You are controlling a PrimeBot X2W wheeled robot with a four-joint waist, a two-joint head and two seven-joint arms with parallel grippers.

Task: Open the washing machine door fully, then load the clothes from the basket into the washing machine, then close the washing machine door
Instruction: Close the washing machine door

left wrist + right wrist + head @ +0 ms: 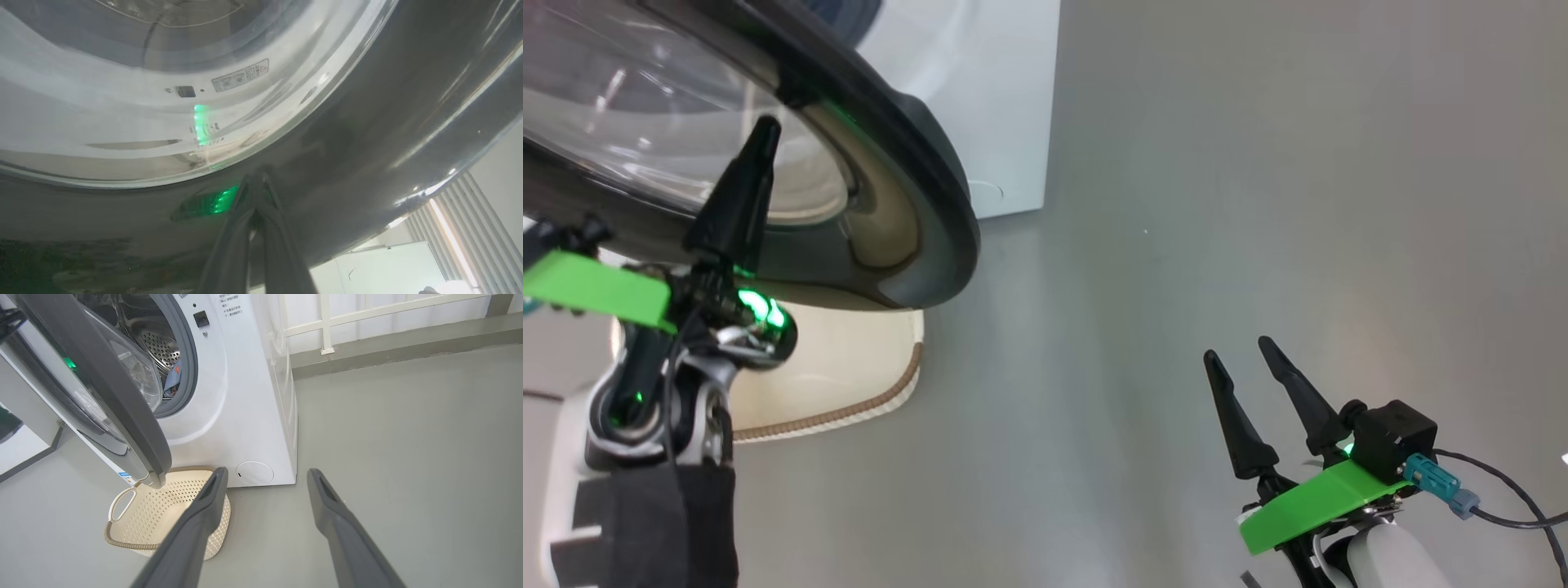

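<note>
In the head view the washing machine door [907, 212] takes up the nine-to-twelve o'clock quarter, its glossy black ring curving around the clear bulging window [645, 106]. The left gripper [765, 126] rises from eight o'clock, clenched with its two dark fingers pressed together and nothing between them. In the left wrist view its tips meet their own reflection on the dark ring, just below the edge of the glass, so they appear to touch the door. The right gripper [1239, 349] hangs at five o'clock over the bare grey floor [1258, 163], released, its fingers spread apart and grasping nothing, well apart from the door. From the right wrist view the door stands partly swung out at nine to ten o'clock, leaving the mouth of the washing machine [245, 428] uncovered at eleven o'clock. Inside the steel perforated drum [161, 345] a bit of the light blue clothes [173, 381] shows behind the grey ring. The basket [135, 522] sits on the floor at seven o'clock, just beside the machine's front and beneath the door's lower edge. A small round flap [254, 473] sits low on the machine's front, near six o'clock, between the right gripper's fingertips as that view shows them.
</note>
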